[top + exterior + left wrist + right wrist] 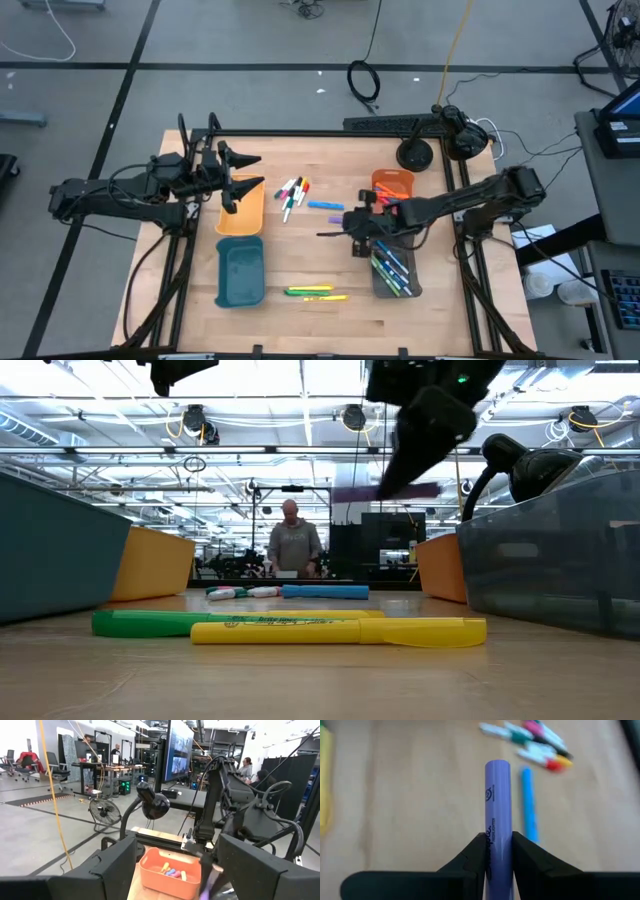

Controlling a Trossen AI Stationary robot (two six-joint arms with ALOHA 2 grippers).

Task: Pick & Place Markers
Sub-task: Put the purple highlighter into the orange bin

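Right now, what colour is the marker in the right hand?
Purple, or lavender. The marker shows best in the right wrist view, pinched in the right hand.

Purple marker [498, 815] is sitting clamped between the right gripper's [498, 851] fingers, above the table. Blue highlighter [325, 205] is lying beside a cluster of thin white pens [292, 193]. Green [308, 290] and yellow [325, 297] highlighters are lying parallel near the front edge.
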